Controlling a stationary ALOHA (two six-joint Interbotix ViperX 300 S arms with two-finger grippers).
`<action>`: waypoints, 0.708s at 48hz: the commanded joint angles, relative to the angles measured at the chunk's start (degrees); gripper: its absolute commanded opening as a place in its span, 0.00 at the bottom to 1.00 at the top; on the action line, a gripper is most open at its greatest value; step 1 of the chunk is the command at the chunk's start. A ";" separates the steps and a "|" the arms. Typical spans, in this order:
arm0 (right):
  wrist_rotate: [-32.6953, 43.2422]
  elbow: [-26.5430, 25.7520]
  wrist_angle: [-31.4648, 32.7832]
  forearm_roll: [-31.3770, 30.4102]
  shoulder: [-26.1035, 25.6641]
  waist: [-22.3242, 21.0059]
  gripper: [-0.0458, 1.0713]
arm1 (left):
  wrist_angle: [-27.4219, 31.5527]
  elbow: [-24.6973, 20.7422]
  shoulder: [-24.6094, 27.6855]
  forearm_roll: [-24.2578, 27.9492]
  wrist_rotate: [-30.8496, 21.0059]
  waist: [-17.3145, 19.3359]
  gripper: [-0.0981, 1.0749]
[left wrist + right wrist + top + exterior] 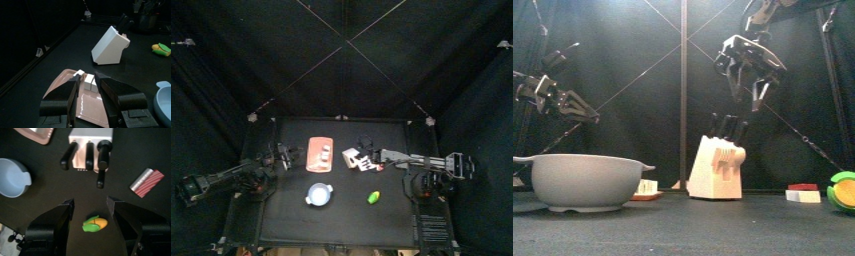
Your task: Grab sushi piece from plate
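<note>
The left hand (85,102) is held high over the orange-red plate (61,80) with its two fingers apart, nothing between them. In the left wrist view the sushi piece (78,74), a tiny pale block, sits on the plate just beyond the fingertips, near the middle of the frame, with a slightly larger white piece (90,81) right beside it. The fingers do not touch the sushi piece; it looks to lie just ahead of the gap.

In the top view the plate (321,156) lies left of centre on the black desk (291,205), and the left arm reaches in from the lower left toward it. The right arm comes in from the right side of the frame, level with the white knife block (354,157) at the centre.

The right hand (89,213) is held high above the desk, fingers spread wide and empty. Below it, in the right wrist view, a green and yellow toy (95,223) lies between the fingers at the lower middle, the knife block (91,148) with its black handles at the top centre, a pale blue bowl (13,177) at the left edge, and a red and white striped piece (146,182) at the right.

In the front view the bowl (587,180) stands large at the lower left, the knife block (718,168) at the centre.
</note>
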 commanded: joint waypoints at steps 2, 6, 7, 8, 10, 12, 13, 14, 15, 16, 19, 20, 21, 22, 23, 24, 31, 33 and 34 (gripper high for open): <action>-0.35 4.48 -13.71 -1.58 -5.54 0.00 0.83 | -0.18 -1.23 0.09 -1.67 -0.26 -0.79 0.70; -0.44 9.05 -22.94 -2.99 -8.44 0.00 0.83 | -0.18 -1.93 0.09 -3.34 -0.44 -1.85 0.71; -0.35 10.46 -25.22 -3.25 -9.23 0.00 0.83 | -0.18 -2.11 0.09 -3.87 -0.53 -2.11 0.71; -0.44 11.07 -26.28 -3.43 -9.67 0.00 0.83 | -0.18 -2.29 0.18 -4.48 -0.53 -2.46 0.71; -0.53 14.33 -31.64 -4.04 -11.69 0.26 0.83 | 0.00 -2.37 0.09 -5.80 -0.44 -2.90 0.71; -0.44 16.96 -35.86 -5.01 -13.36 0.35 0.83 | 0.18 -2.64 0.09 -7.12 -0.44 -3.34 0.72; -0.44 18.28 -37.62 -5.54 -14.24 0.26 0.83 | 0.35 -2.72 0.18 -7.73 -0.53 -3.52 0.72; -0.44 19.42 -39.37 -5.98 -15.12 0.18 0.83 | 0.62 -2.81 0.09 -8.44 -0.53 -3.69 0.72; -0.44 21.18 -41.57 -6.77 -16.35 0.09 0.83 | 1.05 -2.90 0.09 -9.40 -0.44 -3.96 0.73; -0.44 22.32 -43.07 -7.29 -17.14 0.09 0.83 | 1.49 -2.81 0.09 -10.02 -0.44 -4.22 0.74; -0.35 25.31 -46.76 -9.32 -19.69 0.09 0.83 | 2.81 -3.08 0.18 -11.51 -0.44 -4.75 0.77; -0.26 26.19 -47.72 -9.93 -20.48 0.00 0.83 | 3.25 -3.16 0.09 -12.13 -0.44 -4.92 0.78; -0.26 26.98 -48.60 -10.63 -21.09 0.09 0.83 | 3.78 -3.34 0.18 -12.66 -0.53 -5.10 0.79; -0.35 27.77 -49.48 -11.25 -21.80 0.00 0.83 | 4.39 -3.52 0.09 -13.27 -0.53 -5.45 0.81; -0.44 28.48 -50.27 -11.95 -22.41 0.00 0.83 | 5.01 -3.69 0.09 -13.97 -0.53 -5.71 0.82; -0.53 29.44 -51.24 -12.83 -23.47 0.09 0.83 | 5.80 -4.04 0.18 -15.03 -0.53 -6.33 0.84; -0.53 32.61 -55.11 -17.14 -27.42 0.00 0.83 | 10.55 -6.33 0.18 -20.57 -0.44 -9.76 0.94; -0.70 33.31 -56.25 -18.72 -28.13 0.00 0.83 | 12.30 -7.38 0.18 -22.76 -0.44 -10.90 0.96; -0.79 33.57 -56.78 -19.51 -28.39 0.00 0.83 | 13.01 -7.91 0.18 -23.64 -0.35 -11.43 0.96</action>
